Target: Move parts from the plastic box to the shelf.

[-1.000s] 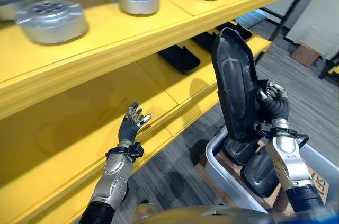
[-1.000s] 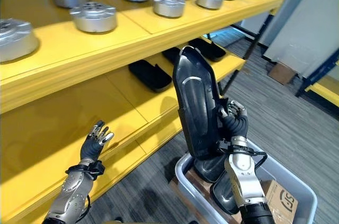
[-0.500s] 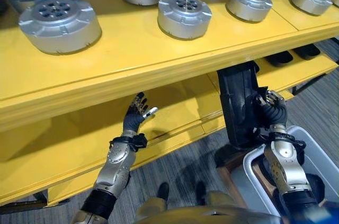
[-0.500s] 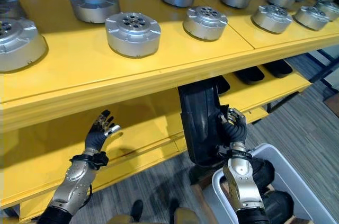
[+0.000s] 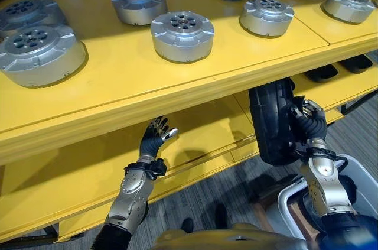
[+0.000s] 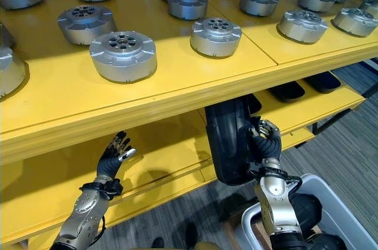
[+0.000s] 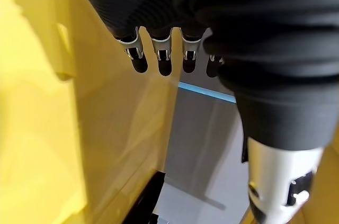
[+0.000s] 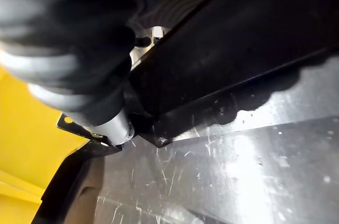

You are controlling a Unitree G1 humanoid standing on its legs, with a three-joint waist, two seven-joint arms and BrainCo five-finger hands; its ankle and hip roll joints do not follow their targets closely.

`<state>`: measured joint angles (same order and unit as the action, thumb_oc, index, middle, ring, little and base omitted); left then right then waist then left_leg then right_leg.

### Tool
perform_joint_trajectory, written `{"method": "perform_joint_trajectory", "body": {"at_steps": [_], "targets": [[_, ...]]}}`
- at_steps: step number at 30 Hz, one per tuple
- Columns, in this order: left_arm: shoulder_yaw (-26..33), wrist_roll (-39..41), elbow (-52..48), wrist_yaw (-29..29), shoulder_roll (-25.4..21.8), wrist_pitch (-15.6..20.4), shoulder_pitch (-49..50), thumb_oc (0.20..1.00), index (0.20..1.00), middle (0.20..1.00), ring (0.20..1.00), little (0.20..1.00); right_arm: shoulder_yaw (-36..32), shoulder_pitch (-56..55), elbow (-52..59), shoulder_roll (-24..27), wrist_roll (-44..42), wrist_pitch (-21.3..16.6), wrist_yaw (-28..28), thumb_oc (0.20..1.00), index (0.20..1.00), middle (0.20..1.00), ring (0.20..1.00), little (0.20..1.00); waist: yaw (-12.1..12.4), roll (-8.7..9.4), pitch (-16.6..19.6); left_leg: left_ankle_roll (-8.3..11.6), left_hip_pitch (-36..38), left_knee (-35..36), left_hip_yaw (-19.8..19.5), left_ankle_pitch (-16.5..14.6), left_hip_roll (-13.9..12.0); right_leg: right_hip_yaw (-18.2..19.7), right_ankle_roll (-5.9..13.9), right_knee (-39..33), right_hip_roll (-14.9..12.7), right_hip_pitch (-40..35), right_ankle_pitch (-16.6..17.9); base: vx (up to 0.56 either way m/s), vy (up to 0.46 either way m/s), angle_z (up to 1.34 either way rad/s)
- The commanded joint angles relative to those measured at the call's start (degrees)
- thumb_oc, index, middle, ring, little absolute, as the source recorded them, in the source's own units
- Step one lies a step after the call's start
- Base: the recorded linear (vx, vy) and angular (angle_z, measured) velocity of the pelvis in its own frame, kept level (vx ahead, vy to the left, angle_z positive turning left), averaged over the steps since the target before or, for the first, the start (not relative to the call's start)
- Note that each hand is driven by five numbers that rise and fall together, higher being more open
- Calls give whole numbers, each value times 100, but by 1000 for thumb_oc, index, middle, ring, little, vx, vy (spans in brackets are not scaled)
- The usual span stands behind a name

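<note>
Part (image 5: 270, 123): black, held upright in the right hand (image 5: 312, 121), fingers curled round its edge, at the front edge of the shelf (image 5: 177, 87), upper end under the top board. Left hand (image 5: 156, 138): fingers straight and spread, above the lower board. Box (image 6: 339, 211): on the floor below the right arm.

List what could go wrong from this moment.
1. The black part, gripped upright by the right hand, has its top hidden behind the upper shelf's front edge; it may catch there going in.
2. The open left hand gives no support, so the part could slip or tip.
</note>
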<state>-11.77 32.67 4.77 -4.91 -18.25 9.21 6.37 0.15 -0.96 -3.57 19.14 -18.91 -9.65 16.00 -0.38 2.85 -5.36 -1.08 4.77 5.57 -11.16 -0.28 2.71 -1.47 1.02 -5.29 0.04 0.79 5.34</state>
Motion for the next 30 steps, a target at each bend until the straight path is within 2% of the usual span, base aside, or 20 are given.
{"method": "perform_joint_trajectory", "body": {"at_steps": [1, 6, 8, 9, 10, 11, 12, 13, 16, 18, 19, 20, 21, 23, 25, 27, 30], "targets": [[-24, 71, -176, 125, -74, 214, -18, 1000, 1000, 1000, 1000, 1000, -257, 177, 352, 307, -132, -452, -52, 200, 200, 200, 200, 200, 86, 36, 403, 187, -246, -57, 475, 178, -110, -207, 427, 258, -231, -138, -265, -76, -205, 25], [-66, 157, -122, 135, -19, 214, -17, 1000, 1000, 1000, 1000, 1000, -123, 297, 423, 369, -111, -466, -105, 200, 200, 200, 200, 200, 178, 40, 356, 360, -388, -57, 228, 381, -227, -418, 318, 177, -130, -229, -328, -73, -150, 35], [-89, 211, -105, 144, 18, 226, -10, 1000, 1000, 1000, 1000, 1000, -66, 366, 439, 417, -163, -507, -118, 200, 200, 200, 200, 200, 248, 52, 208, 435, -532, -209, 59, 449, -208, -545, 258, 201, -103, -267, -403, -116, -147, 48], [-103, 231, -72, 140, 21, 230, -52, 1000, 1000, 1000, 1000, 1000, -69, 390, 458, 447, -171, -518, -111, 200, 200, 200, 200, 200, 256, 71, 126, 475, -680, -424, 90, 444, -162, -614, 254, 222, -145, -259, -397, -174, -50, 36], [-112, 255, -61, 137, 26, 240, -107, 1000, 1000, 1000, 1000, 1000, -109, 394, 500, 480, -159, -533, -79, 200, 200, 200, 200, 200, 236, 100, 27, 529, -884, -697, 301, 447, -179, -730, 250, 259, -220, -238, -387, -138, -18, 41], [-113, 255, -59, 136, 25, 239, -114, 1000, 1000, 1000, 1000, 1000, -112, 399, 499, 479, -158, -533, -79, 200, 200, 200, 200, 200, 225, 100, 31, 529, -931, -765, 290, 416, -170, -742, 251, 267, -223, -225, -393, -168, 13, 79], [-125, 291, -28, 160, 44, 249, -176, 1000, 1000, 1000, 1000, 1000, -140, 412, 533, 529, -132, -547, -29, 200, 200, 200, 200, 200, 171, 125, -86, 501, -1029, -950, 783, 401, -439, -860, 247, 368, -313, -190, -411, -127, 26, 100], [-132, 289, -14, 156, 47, 257, -200, 1000, 1000, 1000, 1000, 1000, -129, 412, 546, 523, -132, -545, -12, 200, 200, 200, 200, 200, 167, 143, -96, 489, -1074, -990, 930, 434, -610, -889, 244, 402, -359, -154, -402, -130, 46, 96], [-121, 265, -25, 154, 65, 256, -140, 1000, 1000, 1000, 1000, 1000, -49, 354, 556, 485, -150, -494, -34, 200, 200, 200, 200, 200, 166, 89, -46, 572, -863, -786, 987, 571, -1023, -921, 271, 494, -398, -166, -456, 19, 69, 33], [-116, 260, -32, 176, 94, 226, -106, 1000, 1000, 1000, 1000, 1000, -10, 301, 532, 483, -138, -454, -68, 200, 200, 200, 200, 200, 126, -91, 9, 697, -651, -352, 1177, 762, -1279, -1078, 333, 621, -453, -218, -576, 71, 168, 9], [-116, 260, -33, 177, 97, 225, -103, 1000, 1000, 1000, 1000, 1000, -8, 299, 532, 485, -138, -454, -68, 200, 200, 200, 200, 200, 130, -95, 3, 698, -627, -326, 1184, 771, -1283, -1074, 332, 630, -450, -223, -583, 125, 243, 40], [-97, 235, 17, 207, 77, 220, -78, 1000, 1000, 1000, 1000, 1000, -5, 259, 482, 449, -116, -418, -120, 200, 200, 200, 200, 200, 130, -205, 74, 723, -488, -93, 1196, 756, -1273, -1145, 351, 723, -495, -274, -645, 150, 261, 32], [-78, 225, -12, 219, 30, 222, -59, 1000, 1000, 1000, 1000, 1000, -3, 289, 439, 446, -50, -387, -131, 200, 200, 200, 200, 200, 173, -221, 85, 691, -467, -105, 1231, 698, -1175, -1254, 389, 740, -628, -342, -643, 231, 412, 41], [-81, 251, -89, 266, -86, 205, 0, 1000, 1000, 1000, 1000, 1000, 55, 497, 280, 500, 176, -280, -86, 200, 200, 200, 200, 200, 288, -181, 34, 565, -444, -176, 1329, 529, -929, -1416, 521, 727, -924, -529, -607, 199, 379, 32], [-108, 256, -190, 312, -217, 177, 55, 1000, 1000, 1000, 1000, 1000, 43, 686, 83, 589, 423, -168, 20, 200, 200, 200, 200, 200, 387, -137, -26, 509, -559, -258, 1328, 449, -791, -1515, 611, 729, -1072, -542, -577, 91, 221, 33], [-122, 268, -231, 317, -254, 170, 49, 1000, 1000, 1000, 1000, 1000, 32, 789, -21, 602, 389, -177, 64, 200, 200, 200, 200, 200, 407, -114, -58, 497, -661, -323, 1308, 430, -755, -1558, 624, 743, -1111, -508, -572, 2, 88, 20], [-264, 342, -383, 281, -413, 170, -47, 1000, 1000, 1000, 1000, 1000, 46, 1220, -311, 699, 327, -140, 298, 200, 200, 200, 200, 200, 541, -76, -334, 492, -1105, -578, 1180, 415, -648, -1684, 646, 820, -1215, -315, -552, -119, 51, 32]]}}
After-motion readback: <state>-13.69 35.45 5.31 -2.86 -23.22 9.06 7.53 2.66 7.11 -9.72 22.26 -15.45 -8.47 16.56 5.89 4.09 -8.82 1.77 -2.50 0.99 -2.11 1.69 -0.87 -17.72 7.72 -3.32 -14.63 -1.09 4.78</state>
